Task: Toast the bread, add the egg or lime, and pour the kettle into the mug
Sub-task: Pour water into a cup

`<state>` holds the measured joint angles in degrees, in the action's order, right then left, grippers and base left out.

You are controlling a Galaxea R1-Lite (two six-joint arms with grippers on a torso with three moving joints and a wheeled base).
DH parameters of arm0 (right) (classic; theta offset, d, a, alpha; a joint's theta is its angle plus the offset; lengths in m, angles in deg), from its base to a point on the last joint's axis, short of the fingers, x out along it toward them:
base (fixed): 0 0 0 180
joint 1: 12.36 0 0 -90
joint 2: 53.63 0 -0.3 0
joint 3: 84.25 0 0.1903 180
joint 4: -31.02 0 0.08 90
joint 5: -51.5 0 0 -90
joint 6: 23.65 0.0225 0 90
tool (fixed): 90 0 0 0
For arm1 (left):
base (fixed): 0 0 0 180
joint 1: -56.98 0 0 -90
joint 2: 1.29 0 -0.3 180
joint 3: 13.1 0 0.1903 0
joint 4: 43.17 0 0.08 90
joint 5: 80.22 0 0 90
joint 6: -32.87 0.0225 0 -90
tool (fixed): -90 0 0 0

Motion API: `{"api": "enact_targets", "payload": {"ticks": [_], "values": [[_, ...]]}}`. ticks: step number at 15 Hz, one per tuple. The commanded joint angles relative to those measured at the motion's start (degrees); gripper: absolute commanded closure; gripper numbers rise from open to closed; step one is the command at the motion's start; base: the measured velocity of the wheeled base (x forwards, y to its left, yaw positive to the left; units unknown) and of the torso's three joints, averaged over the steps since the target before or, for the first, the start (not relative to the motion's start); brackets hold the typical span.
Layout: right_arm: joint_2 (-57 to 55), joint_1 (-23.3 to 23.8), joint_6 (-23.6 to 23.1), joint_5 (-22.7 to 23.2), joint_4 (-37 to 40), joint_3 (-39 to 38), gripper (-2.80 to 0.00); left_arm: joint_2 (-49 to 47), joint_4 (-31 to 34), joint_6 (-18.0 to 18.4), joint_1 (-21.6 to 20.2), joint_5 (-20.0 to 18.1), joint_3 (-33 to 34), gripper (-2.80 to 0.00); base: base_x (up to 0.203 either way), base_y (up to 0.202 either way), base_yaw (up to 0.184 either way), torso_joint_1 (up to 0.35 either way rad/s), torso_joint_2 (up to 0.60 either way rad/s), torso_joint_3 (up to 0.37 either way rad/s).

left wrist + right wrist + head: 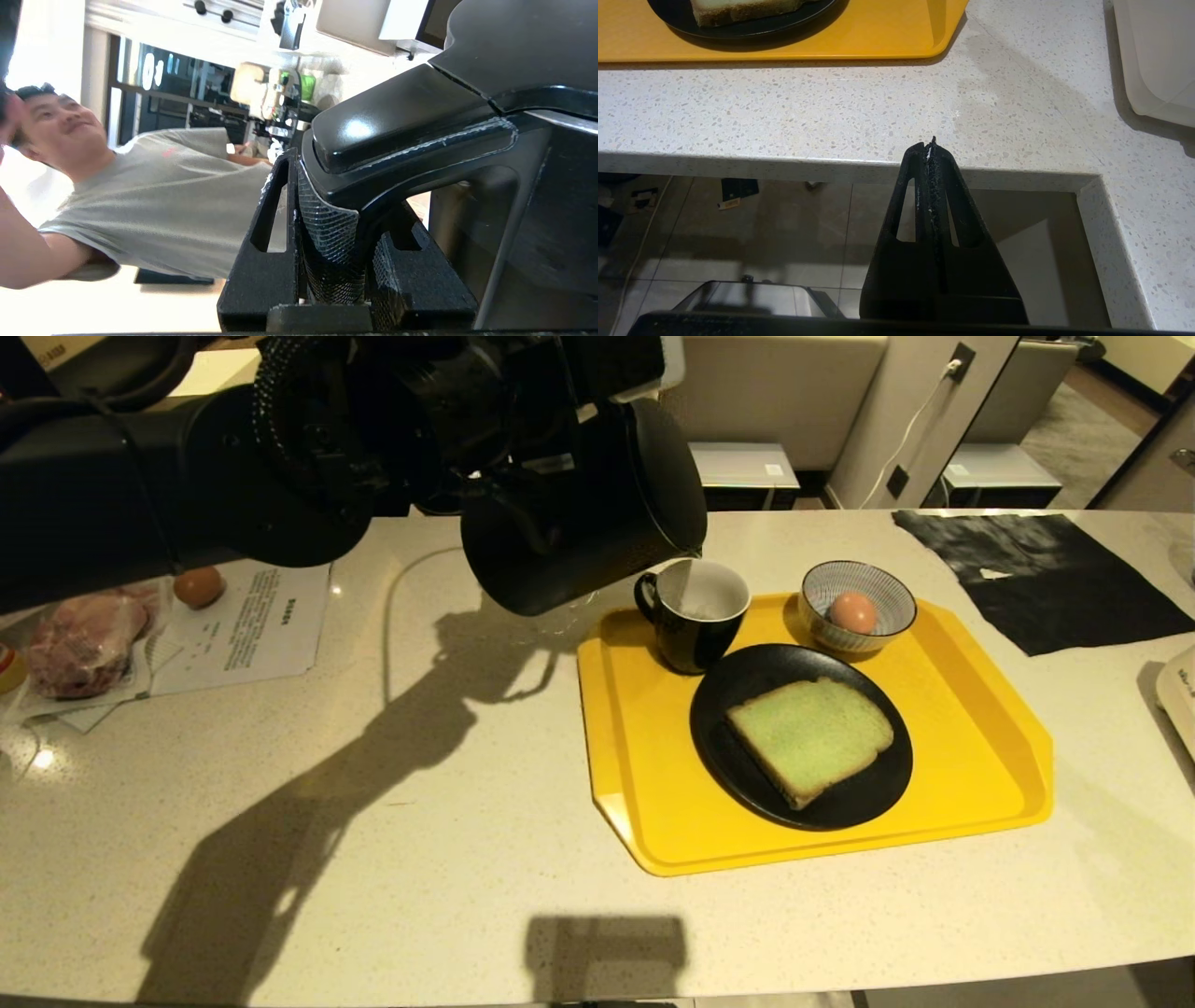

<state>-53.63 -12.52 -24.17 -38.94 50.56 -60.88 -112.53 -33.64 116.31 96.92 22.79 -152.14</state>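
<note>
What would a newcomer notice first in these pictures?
First the black kettle, tilted high at the back left of the counter in the left gripper, whose jaws clamp its handle while its spout hangs over the mug at the back of the yellow tray. Next, the green bread on a black plate in the tray's middle, and the egg in a striped bowl behind it.

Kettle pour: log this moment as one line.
step: pouring | left gripper: shut on kettle handle, tilted over mug | no stream visible | bread: on plate | right gripper: shut, parked at counter edge
</note>
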Motion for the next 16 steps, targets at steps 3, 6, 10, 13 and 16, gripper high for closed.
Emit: {"api": "enact_targets", "payload": {"ticks": [3, 6, 10, 13, 16], "values": [[-0.1, 0.0, 0.0, 0.0, 0.0, -1.6, 0.00, -0.1, -0.1, 1.9, 0.5, 0.3, 0.0, 0.00, 0.000, 0.000, 0.000, 0.000, 0.00, 0.000], [-0.1, 0.0, 0.0, 0.0, 0.0, -1.6, 0.00, -0.1, 0.1, 2.7, 0.5, 0.2, 0.2, 0.00, 0.000, 0.000, 0.000, 0.000, 0.00, 0.000], [-0.1, 0.0, 0.0, 0.0, 0.0, -1.6, 0.00, -0.1, 1.4, 3.2, 0.5, -0.2, 0.3, 0.00, 0.000, 0.000, 0.000, 0.000, 0.00, 0.000], [-0.1, 0.0, 0.0, 0.0, 0.0, -1.6, 0.00, -0.1, 1.4, 3.3, 0.6, -0.3, 0.3, 0.00, 0.000, 0.000, 0.000, 0.000, 0.00, 0.000], [-0.1, 0.0, 0.0, 0.0, 0.0, -1.6, 0.00, -0.3, 2.3, 3.6, 0.6, -1.0, 0.3, 0.00, 0.000, 0.000, 0.000, 0.000, 0.00, 0.000]]}}
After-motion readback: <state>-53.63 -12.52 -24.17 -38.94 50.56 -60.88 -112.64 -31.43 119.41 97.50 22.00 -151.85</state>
